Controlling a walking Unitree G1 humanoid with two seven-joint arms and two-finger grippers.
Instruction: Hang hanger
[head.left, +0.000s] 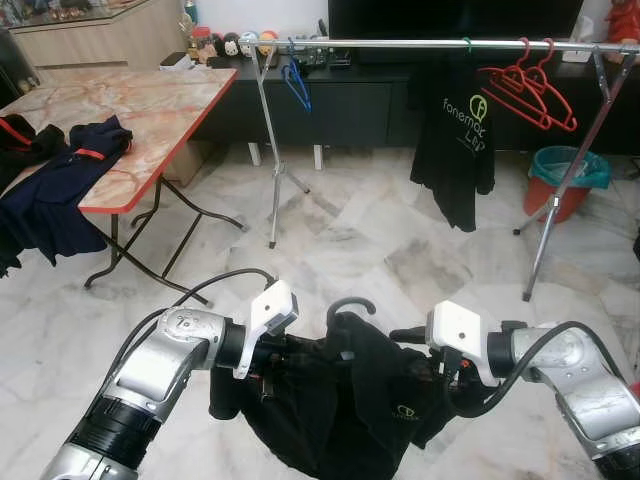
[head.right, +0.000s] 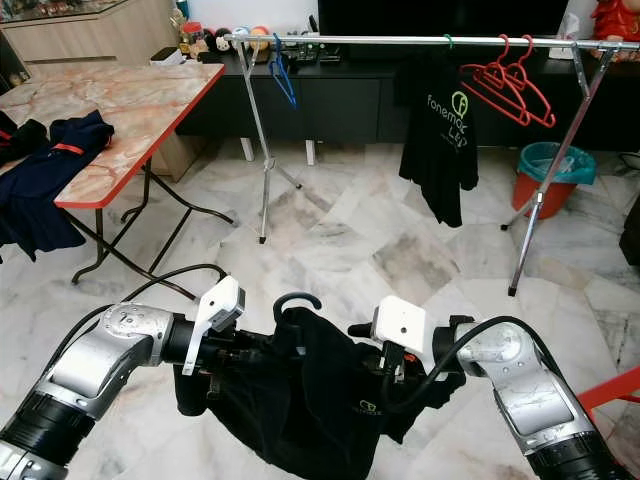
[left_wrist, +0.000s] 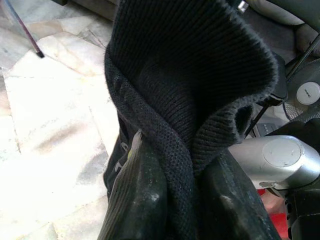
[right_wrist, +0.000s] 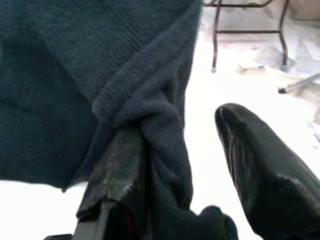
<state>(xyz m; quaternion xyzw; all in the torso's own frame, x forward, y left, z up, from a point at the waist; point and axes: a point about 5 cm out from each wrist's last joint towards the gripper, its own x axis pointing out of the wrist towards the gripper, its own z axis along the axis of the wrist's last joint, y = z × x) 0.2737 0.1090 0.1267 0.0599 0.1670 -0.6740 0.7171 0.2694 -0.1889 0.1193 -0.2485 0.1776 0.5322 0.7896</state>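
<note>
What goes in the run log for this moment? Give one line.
phase: carrying | left end effector: shut on black knit shirt on black hanger | right end effector: open, shirt draped on one finger | silver clothes rail: ahead

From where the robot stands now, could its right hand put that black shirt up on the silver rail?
Probably not yet. The right hand is low at the black shirt, and the rail stands well ahead across open floor.

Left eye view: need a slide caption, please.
The left gripper holds a black shirt on a hanger before the clothes rail.
</note>
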